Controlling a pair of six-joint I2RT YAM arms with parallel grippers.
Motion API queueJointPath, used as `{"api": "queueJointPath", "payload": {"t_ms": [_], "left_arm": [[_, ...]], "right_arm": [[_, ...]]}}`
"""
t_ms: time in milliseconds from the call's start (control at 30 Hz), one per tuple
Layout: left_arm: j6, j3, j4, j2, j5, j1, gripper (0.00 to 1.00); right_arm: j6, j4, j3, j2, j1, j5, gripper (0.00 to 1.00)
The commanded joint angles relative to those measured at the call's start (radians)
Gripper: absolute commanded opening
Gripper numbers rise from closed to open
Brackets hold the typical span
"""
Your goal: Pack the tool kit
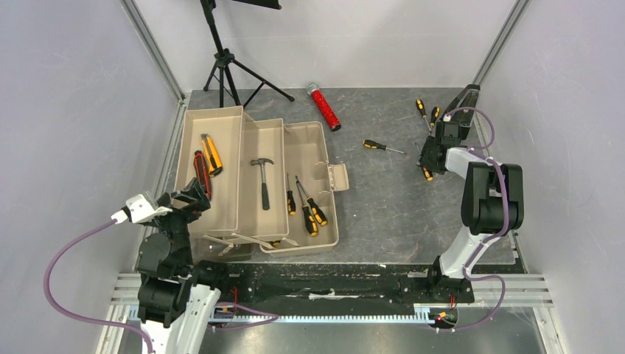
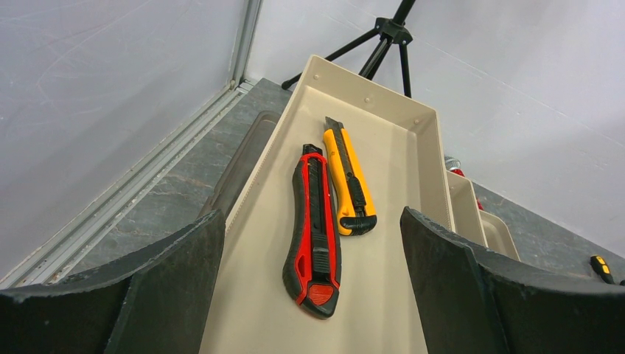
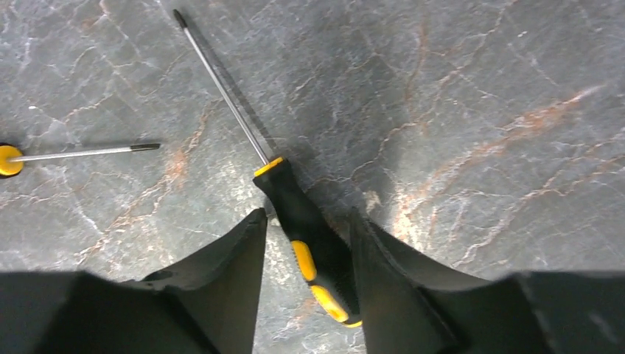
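The tan toolbox lies open at the left with its trays folded out. An orange utility knife and a red utility knife lie in the left tray. A small hammer lies in the middle tray, and black-orange screwdrivers in the right one. My left gripper hovers open over the near end of the knife tray, just short of the red knife. My right gripper straddles the handle of a screwdriver lying on the table. Its right finger touches the handle; a gap shows on the left.
More screwdrivers lie loose on the dark table: one mid-table, two at the back right. A red glittery cylinder lies behind the toolbox. A tripod stands at the back left, a black wedge-shaped object by the right wall.
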Motion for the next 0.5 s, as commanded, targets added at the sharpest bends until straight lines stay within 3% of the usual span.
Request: {"api": "queueJointPath", "payload": {"t_ms": [0, 100, 233, 467], "left_arm": [[0.034, -0.009, 0.04, 0.0, -0.012, 0.005, 0.93], [0.035, -0.009, 0.041, 0.0, -0.01, 0.005, 0.93], [0.034, -0.009, 0.041, 0.0, -0.01, 0.005, 0.93], [0.035, -0.008, 0.041, 0.004, -0.01, 0.005, 0.93]], "right_arm": [[0.013, 0.043, -0.011, 0.001, 0.0, -0.08, 0.4], [0.028, 0.069, -0.05, -0.034, 0.002, -0.1, 0.24], [0.042, 0.077, -0.077, -0.098, 0.013, -0.104, 0.11], [0.074, 0.084, -0.095, -0.269, 0.095, -0.156, 0.03]]}}
